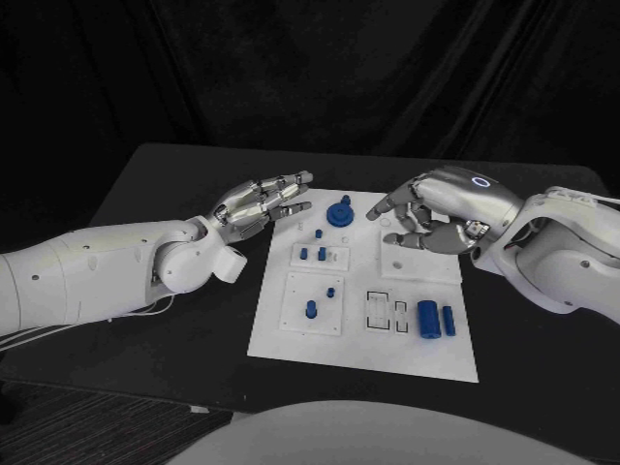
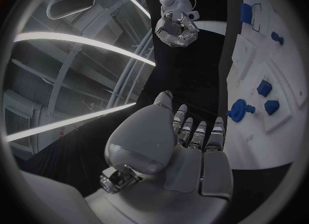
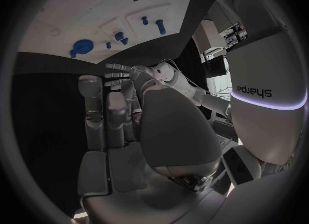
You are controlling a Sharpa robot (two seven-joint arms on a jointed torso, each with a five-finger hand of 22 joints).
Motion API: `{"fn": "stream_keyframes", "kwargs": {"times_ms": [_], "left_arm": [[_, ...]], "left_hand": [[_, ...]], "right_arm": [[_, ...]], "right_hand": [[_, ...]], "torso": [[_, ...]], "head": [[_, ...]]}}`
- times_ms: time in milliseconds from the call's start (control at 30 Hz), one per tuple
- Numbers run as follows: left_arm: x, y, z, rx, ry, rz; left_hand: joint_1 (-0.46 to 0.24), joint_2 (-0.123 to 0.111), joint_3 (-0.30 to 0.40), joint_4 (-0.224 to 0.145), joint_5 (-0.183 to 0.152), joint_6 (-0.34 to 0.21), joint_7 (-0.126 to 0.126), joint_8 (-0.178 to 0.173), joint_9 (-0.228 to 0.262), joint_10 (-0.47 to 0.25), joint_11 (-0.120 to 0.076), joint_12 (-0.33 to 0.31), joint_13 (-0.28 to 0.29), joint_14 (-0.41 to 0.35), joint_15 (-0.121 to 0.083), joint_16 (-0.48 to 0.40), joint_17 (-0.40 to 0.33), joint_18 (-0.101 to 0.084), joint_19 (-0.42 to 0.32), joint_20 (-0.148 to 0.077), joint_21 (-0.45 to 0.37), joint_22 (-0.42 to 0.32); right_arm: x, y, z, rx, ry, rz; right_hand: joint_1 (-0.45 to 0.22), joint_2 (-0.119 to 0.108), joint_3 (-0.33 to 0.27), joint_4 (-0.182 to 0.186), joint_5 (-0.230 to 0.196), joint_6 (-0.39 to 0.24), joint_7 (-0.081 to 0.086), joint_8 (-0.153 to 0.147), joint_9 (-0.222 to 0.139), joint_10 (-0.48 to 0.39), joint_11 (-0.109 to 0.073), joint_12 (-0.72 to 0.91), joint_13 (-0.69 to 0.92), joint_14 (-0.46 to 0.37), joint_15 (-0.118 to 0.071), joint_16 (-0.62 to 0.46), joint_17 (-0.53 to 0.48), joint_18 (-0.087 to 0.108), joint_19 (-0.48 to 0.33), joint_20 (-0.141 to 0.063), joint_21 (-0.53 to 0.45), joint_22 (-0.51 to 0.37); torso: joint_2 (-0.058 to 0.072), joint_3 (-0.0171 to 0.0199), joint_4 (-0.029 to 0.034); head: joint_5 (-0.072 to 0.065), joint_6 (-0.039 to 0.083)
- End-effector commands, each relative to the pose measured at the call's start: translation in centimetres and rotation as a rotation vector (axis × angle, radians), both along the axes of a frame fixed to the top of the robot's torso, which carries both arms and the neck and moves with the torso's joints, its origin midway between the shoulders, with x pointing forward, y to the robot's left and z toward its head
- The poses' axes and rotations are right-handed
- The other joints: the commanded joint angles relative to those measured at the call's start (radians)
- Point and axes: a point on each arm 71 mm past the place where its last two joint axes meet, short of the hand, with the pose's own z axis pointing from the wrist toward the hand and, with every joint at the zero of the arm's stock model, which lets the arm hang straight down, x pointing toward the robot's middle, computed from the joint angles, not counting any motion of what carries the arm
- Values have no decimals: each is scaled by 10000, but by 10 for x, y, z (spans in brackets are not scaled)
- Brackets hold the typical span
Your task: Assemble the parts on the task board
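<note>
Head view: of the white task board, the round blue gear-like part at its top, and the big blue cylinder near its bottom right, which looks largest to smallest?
1. Task board.
2. Blue cylinder and gear-like part: too alike to rank.

The scene was dim, with black surroundings. Light from above fell brightest on the white board [image 1: 394,358], which looked slightly washed out. Both wrist views bent strongly toward their dark rims, and bright ceiling strips glared in the left one.
</note>
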Motion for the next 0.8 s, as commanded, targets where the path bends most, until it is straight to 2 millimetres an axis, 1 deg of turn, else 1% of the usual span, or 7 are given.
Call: {"fn": "stream_keyframes", "kwargs": {"times_ms": [33, 133, 233, 333, 600, 667, 800], "left_arm": [[-1, -1, 0, -154, -49, -39], [-1, -1, 0, -143, -47, -11], [-1, 0, 0, -150, -55, 6], [-2, 0, 0, -163, -76, 28], [-2, 2, 3, -344, -509, 301], [-2, 2, 4, -281, -844, 372], [-3, 3, 7, -46, -1599, 469]], "left_hand": [[-30, 106, 54, 2, 41, 29, 30, 64, 12, 1, 62, 35, 8, -7, 49, 37, 12, 189, -21, 55, 26, 1], [-32, 107, 54, 5, 41, 26, 31, 64, 12, 0, 62, 31, 7, -8, 49, 37, 12, 189, -23, 55, 25, -5], [-42, 117, 55, 19, 45, 39, 32, 70, 14, 3, 64, 38, 8, -5, 50, 40, 13, 189, -18, 58, 27, 1], [-46, 121, 55, 25, 48, 59, 32, 77, 17, 8, 64, 48, 10, 0, 51, 46, 15, 189, -15, 59, 28, 5], [-142, -158, -151, 117, 17, -69, -85, 73, -1, 51, 2, 120, 15, -37, -97, 27, 3, 196, -73, -58, -4, -107], [-241, -233, -276, 310, -124, -273, -272, 21, -27, 78, 17, 171, 18, -89, -301, -9, -10, 207, -145, -262, -40, -207], [-579, -405, -667, 587, -688, -1330, -1194, -293, -144, -59, -36, 32, -14, -385, -850, -315, -108, 189, -473, -906, -187, -667]], "right_arm": [[5, -15, -5, 86, 853, -1057], [9, -35, -20, -777, 1785, -2108], [12, -49, -38, -1907, 2779, -3011], [12, -60, -51, -2742, 3412, -3632], [11, -76, -73, -4322, 4455, -4629], [10, -77, -76, -4545, 4592, -4730], [7, -80, -79, -4837, 4904, -4896]], "right_hand": [[-438, 65, -156, 312, -261, 350, -29, 235, 184, 1804, -48, 1954, 2961, 406, 27, 620, 932, -11, 226, -35, 460, 889], [-2030, 361, -798, 1326, -383, 1682, -457, 992, 688, 4708, -261, 3625, 6519, 1460, -218, 2227, 3451, -357, 1254, -204, 2770, 1370], [-2603, 518, -997, 1555, -431, 2107, -608, 1242, 919, 5243, -443, 3893, 7273, 1572, -345, 2437, 3810, -486, 1518, -336, 3557, 1544], [-4623, 976, -1582, 1571, -586, 2535, -842, 1479, 1288, 5588, -651, 4067, 7783, 1716, -535, 2744, 4306, -650, 1809, -529, 4610, 1764], [-5096, 1230, -1935, 1551, -311, 3034, -1046, 1711, 1886, 5588, -790, 4067, 7783, 1859, -751, 3146, 4945, -883, 2107, -736, 6121, 2069], [-5099, 1279, -1960, 1546, -271, 3159, -1082, 1734, 1965, 5588, -823, 4067, 7783, 1873, -800, 3189, 5013, -909, 2134, -782, 6289, 2101], [-5087, 1322, -2003, 1536, -232, 3314, -1128, 1726, 2056, 5588, -872, 4067, 7783, 1889, -859, 3235, 5076, -973, 2207, -844, 6670, 2183]], "torso": [[-3, -2, -1], [-33, -9, -16], [-60, -23, -18], [-68, -15, -31], [-42, -6, -6], [-36, -2, -14], [-31, -10, -7]], "head": [[-69, 0], [-62, 0], [-100, 0], [-128, 0], [-170, 0], [-176, 0], [-205, 0]]}}
